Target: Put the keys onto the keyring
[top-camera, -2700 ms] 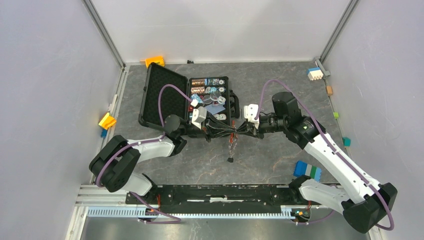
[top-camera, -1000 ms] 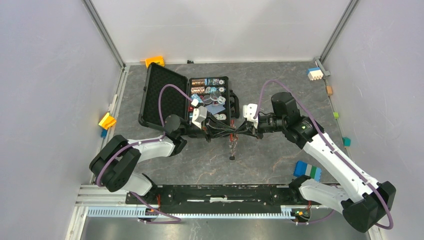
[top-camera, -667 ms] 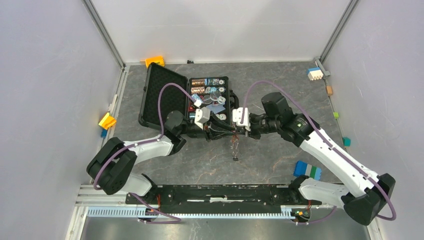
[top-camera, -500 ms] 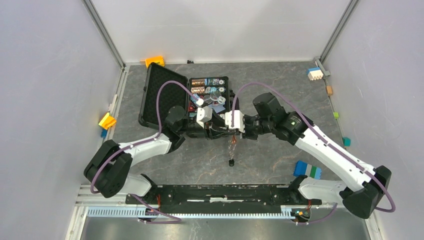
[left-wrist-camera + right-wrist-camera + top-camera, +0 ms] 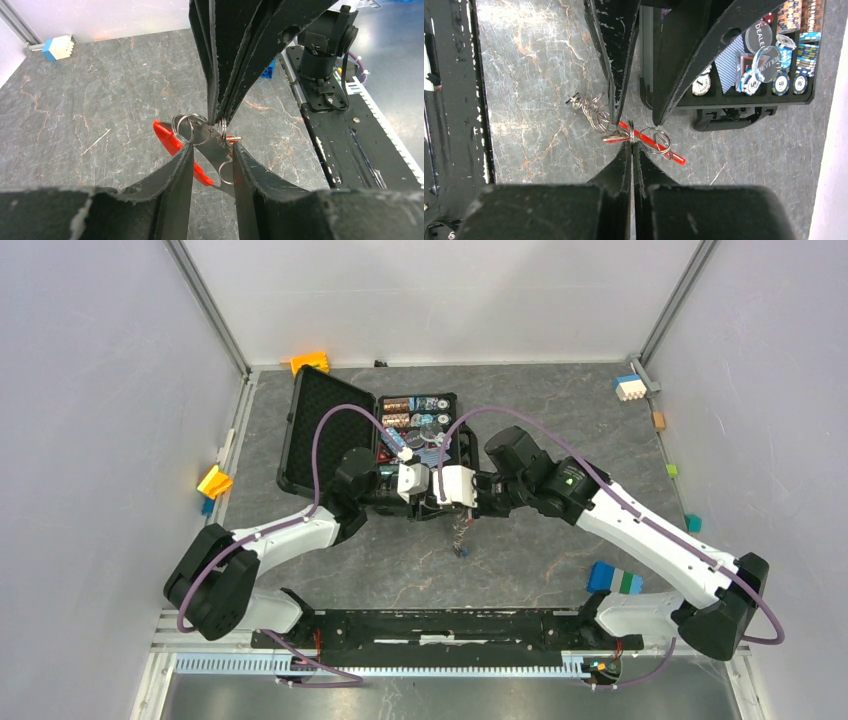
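Right pincer (image 5: pixel 631 145): clenched on the keyring (image 5: pixel 655 139).
Left pincer (image 5: pixel 212 152): parted, tip to tip with it.
Room: we see grey table (image 5: pixel 539 60) spread beneath both.
Case (image 5: pixel 724 120): open beside them, holding poker chips (image 5: pixel 781 82).

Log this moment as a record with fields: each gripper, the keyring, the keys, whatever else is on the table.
left gripper: open, fingers either side of the keyring
right gripper: shut on the keyring
red tag: slants behind the rings
keys: cannot tell them apart among the linked rings
case: open, poker chips inside
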{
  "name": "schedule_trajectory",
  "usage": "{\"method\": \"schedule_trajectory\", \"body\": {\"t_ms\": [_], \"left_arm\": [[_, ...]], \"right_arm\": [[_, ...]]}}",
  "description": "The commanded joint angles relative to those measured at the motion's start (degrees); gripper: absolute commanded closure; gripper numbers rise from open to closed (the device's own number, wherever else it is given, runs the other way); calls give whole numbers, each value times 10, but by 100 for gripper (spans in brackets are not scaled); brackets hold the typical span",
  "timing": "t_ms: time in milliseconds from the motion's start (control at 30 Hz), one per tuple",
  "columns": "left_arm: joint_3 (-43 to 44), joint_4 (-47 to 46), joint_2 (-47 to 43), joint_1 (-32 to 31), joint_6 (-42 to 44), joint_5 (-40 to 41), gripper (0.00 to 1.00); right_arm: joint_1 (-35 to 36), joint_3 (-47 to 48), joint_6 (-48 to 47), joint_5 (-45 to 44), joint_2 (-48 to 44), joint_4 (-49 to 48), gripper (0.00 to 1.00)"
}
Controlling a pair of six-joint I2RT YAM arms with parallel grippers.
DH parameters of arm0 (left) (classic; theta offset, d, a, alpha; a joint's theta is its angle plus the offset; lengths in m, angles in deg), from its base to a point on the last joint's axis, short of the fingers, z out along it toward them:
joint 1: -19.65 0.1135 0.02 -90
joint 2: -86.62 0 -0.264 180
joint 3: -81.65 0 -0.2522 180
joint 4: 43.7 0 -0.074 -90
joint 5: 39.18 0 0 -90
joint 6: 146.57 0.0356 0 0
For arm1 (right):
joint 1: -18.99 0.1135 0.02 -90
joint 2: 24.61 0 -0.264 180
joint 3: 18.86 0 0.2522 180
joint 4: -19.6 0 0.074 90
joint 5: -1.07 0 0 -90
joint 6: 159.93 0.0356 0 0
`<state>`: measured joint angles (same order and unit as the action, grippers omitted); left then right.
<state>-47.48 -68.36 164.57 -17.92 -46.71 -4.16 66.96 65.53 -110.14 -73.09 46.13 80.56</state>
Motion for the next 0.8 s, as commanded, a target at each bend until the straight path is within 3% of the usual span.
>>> {"method": "schedule_trajectory", "body": {"t_ms": [0,267,767], "left_arm": [[12,-14,-14,5,32,-16,59],[-10,-80,-20,11,7,-35,70],[-2,-123,3,9,-22,-63,73]], "right_arm": [[8,29,-5,-22,4,-1,100],[7,32,7,-15,9,-7,100],[7,45,15,2,20,-4,100]]}}
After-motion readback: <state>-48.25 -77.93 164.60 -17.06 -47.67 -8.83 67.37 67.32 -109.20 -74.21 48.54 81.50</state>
